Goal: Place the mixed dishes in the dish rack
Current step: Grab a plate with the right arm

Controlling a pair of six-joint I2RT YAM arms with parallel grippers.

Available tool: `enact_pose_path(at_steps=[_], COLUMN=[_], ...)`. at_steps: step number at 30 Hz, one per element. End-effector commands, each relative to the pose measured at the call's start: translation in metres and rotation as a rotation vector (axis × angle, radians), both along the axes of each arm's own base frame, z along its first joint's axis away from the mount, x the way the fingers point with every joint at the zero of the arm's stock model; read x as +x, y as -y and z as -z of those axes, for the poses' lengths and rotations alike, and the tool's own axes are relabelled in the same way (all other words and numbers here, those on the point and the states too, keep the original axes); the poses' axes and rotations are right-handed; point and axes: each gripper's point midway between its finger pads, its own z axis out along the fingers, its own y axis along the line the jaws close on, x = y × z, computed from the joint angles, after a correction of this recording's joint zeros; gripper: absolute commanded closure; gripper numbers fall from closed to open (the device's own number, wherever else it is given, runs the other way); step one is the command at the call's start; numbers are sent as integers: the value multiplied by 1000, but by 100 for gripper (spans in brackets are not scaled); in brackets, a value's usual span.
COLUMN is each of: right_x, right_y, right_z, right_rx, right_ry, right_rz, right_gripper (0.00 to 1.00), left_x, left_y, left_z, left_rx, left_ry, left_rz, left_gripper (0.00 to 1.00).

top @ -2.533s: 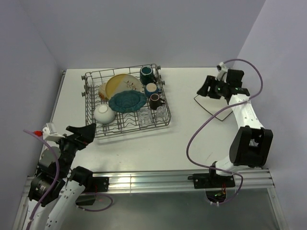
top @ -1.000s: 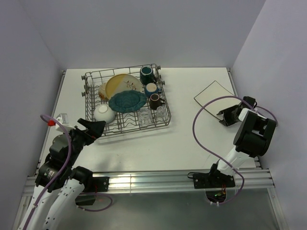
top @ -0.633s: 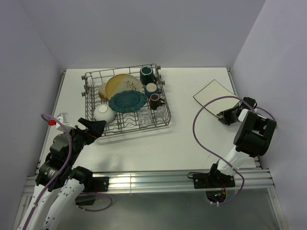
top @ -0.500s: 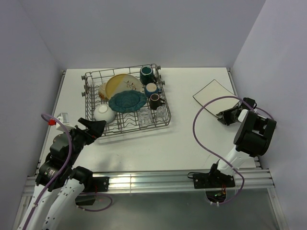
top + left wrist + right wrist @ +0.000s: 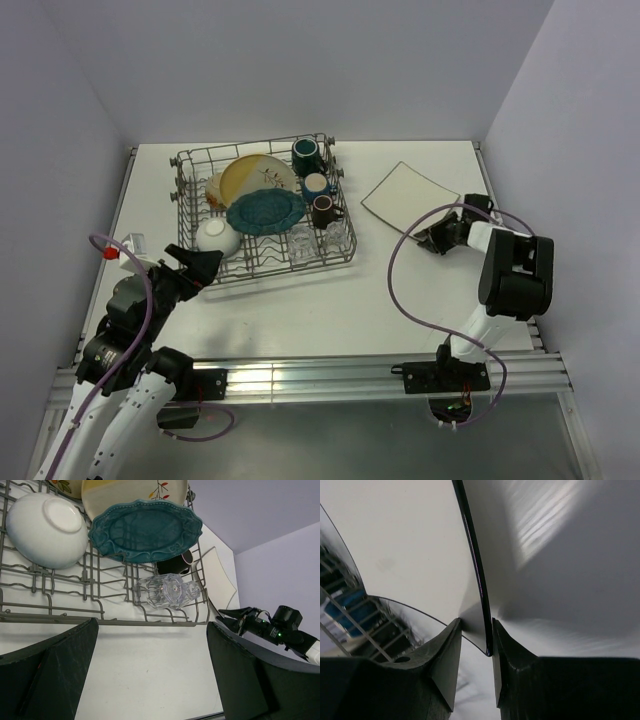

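right gripper [image 5: 476,630] pinches the thin rim of the white square plate [image 5: 405,202], right of the dish rack [image 5: 265,271]; left gripper [image 5: 200,268] gapes empty; best a firm pinch, carrying it edge-first into free tines.

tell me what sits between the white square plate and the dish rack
Only bare table between white square plate and dish rack, per the top view.

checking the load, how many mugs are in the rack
3, in the dish rack, right side: teal mug farthest, pale blue mug middle, dark brown mug nearest; more could be hidden.
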Motion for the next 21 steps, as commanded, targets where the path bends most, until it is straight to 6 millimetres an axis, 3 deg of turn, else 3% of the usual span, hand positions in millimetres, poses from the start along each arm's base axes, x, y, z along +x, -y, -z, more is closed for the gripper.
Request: enact_pose_path(at_steps=[1, 4, 12, 16, 21], right_x=[-7, 0, 19, 23, 25], right_y=[-35, -41, -27, -23, -2], right_z=[8, 8, 8, 5, 6], right_rx=[29, 28, 28, -2, -78], right_ry=[-43, -38, -12, 16, 34], right_rz=[-92, -104, -98, -131, -187], right_gripper=[81, 80, 77, 56, 43], left_x=[0, -2, -3, -2, -1], left_y=[3, 2, 2, 2, 3], left_z=[-26, -25, -27, -26, -25], left_rx=[-34, -39, -39, -35, -34], left_ry=[66, 62, 70, 66, 68], left_rz=[14, 13, 14, 16, 19], left_gripper=[4, 4, 4, 3, 3])
